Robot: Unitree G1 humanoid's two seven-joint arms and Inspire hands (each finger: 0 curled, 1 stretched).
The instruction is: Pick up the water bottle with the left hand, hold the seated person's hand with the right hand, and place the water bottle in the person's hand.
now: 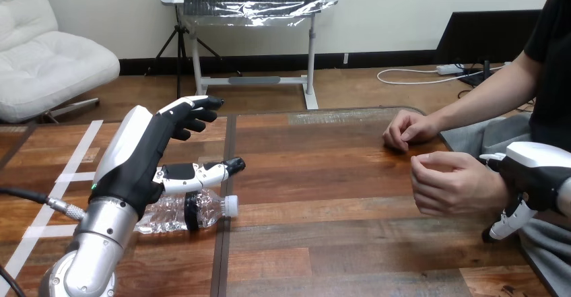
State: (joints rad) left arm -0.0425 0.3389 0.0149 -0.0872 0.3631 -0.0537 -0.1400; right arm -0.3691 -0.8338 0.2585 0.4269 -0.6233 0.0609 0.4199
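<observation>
Here, on the wooden counter (350, 176): left robot hand (138, 155) hovering released, fingers spread, just above the water bottle (161, 217). Bottle flat on its side beneath that palm, long axis left-to-right, cap toward the person. Far nearer the left arm. Right robot hand (532, 169) beside the person's hand (448, 182) at the wrist; fingers spread open.

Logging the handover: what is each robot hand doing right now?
Left robot hand: open, over the water bottle, not holding it.
Right robot hand: against the person's hand; fingers spread open.
</observation>
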